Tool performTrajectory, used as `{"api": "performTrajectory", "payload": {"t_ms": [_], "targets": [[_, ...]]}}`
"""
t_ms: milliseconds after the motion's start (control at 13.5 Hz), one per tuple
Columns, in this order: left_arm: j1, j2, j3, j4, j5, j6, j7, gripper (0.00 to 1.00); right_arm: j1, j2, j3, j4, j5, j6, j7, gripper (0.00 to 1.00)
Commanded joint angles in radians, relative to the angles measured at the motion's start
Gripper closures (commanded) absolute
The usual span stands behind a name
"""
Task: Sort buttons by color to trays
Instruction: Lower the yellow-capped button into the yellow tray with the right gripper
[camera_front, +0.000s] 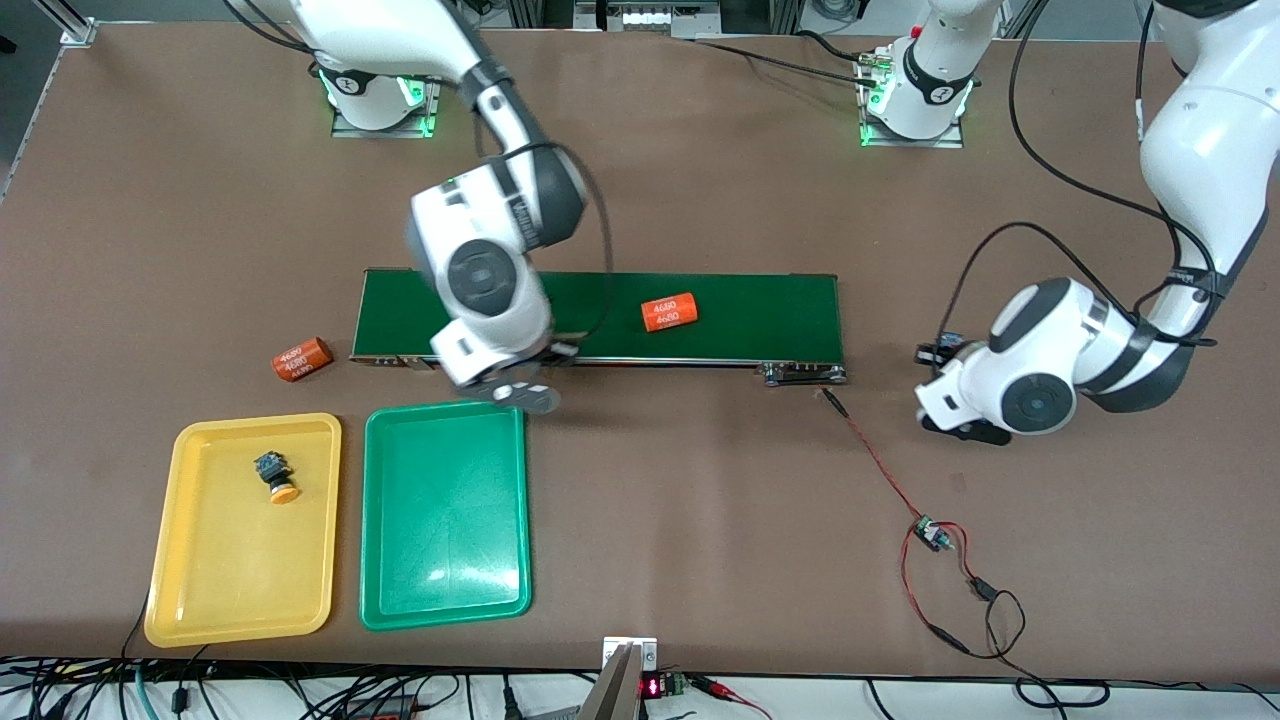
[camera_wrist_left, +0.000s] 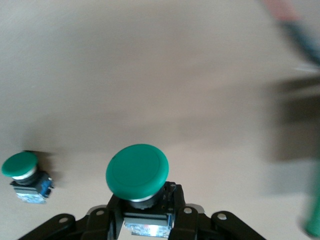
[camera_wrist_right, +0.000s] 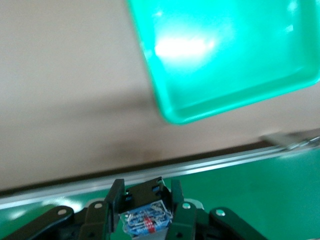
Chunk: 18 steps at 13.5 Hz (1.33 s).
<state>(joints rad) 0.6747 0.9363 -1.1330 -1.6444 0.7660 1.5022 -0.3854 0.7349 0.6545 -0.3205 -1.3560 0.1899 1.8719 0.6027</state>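
Front view, as I read it from my station:
- yellow tray (camera_front: 170, 560) at the table's camera-side edge, toward the right arm's end; 1 yellow-capped button (camera_front: 276, 478) lying in its upper half.
- green tray (camera_front: 445, 590) just beside the yellow one, holding nothing I can see.
- conveyor belt (camera_front: 760, 315) mid-table; 1 orange cylinder (camera_front: 669, 313) on it, a 2nd cylinder (camera_front: 301, 359) on the table off its end.
- right gripper (camera_front: 520, 392) over the belt's camera-side edge, by the green tray's corner.
- left gripper (camera_front: 962, 428) off the belt's other end.

Left wrist view:
- jaws clamped on 1 green-capped button (camera_wrist_left: 137, 172), cap up.
- 2nd green button (camera_wrist_left: 22, 175) lying on its side on the table nearby.

Right wrist view:
- jaws clamped on a blue-topped button body (camera_wrist_right: 146, 220); cap hidden from me.
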Motion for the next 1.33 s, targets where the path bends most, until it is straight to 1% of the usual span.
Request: {"api": "performTrajectory", "payload": {"t_ms": [0,74,222,370,444,518,592,666,814,888,962,1036,1184,1258], "targets": [[-0.098,-0.004,-0.042,0.012,-0.008,-0.046,0.022,0.83,-0.083,0.039,-0.012,0.031,-0.018,-0.022,-0.096,1.0],[-0.147,-0.002,-0.048,0.011,-0.008,-0.046,0.04,0.84,-0.132,0.052,-0.012,0.031,-0.03,-0.016,-0.15,1.0],[-0.229,0.001,-0.048,0.012,-0.007,-0.028,0.139,0.85,-0.211,0.068,-0.012,0.032,-0.032,-0.004,-0.3,1.0],[-0.256,0.013,-0.047,-0.011,-0.008,0.006,0.238,0.85,-0.279,0.082,-0.014,0.032,-0.035,0.061,-0.458,1.0],[-0.267,0.013,-0.047,-0.02,-0.008,0.021,0.293,0.85,-0.296,0.086,-0.015,0.032,-0.067,0.067,-0.506,1.0],[-0.273,0.015,-0.044,-0.02,-0.007,0.032,0.345,0.83,-0.322,0.095,-0.017,0.032,-0.123,0.072,-0.544,1.0],[-0.285,0.015,-0.039,-0.023,-0.007,0.053,0.377,0.81,-0.356,0.1,-0.014,0.031,-0.162,0.099,-0.601,1.0],[-0.302,0.018,-0.033,-0.032,-0.005,0.067,0.382,0.76,-0.394,0.102,-0.014,0.028,-0.167,0.133,-0.683,1.0],[-0.371,0.015,0.008,-0.032,0.007,0.069,0.382,0.68,-0.48,0.123,-0.014,0.028,-0.161,0.2,-0.855,1.0],[-0.379,0.015,0.01,-0.029,0.01,0.07,0.381,0.56,-0.52,0.134,-0.009,0.028,-0.153,0.24,-0.935,1.0],[-0.377,0.013,0.009,-0.028,0.01,0.069,0.375,0.01,-0.544,0.145,-0.008,0.028,-0.141,0.272,-0.999,1.0],[-0.371,0.009,0.009,-0.025,0.01,0.066,0.373,0.0,-0.561,0.152,-0.008,0.025,-0.112,0.3,-1.07,1.0],[-0.362,-0.005,-0.001,-0.018,0.009,0.058,0.372,0.0,-0.607,0.178,-0.008,0.024,-0.023,0.341,-1.222,1.0],[-0.362,-0.02,-0.002,-0.017,0.007,0.056,0.369,0.0,-0.614,0.191,-0.008,0.023,0.021,0.364,-1.273,1.0]]}}
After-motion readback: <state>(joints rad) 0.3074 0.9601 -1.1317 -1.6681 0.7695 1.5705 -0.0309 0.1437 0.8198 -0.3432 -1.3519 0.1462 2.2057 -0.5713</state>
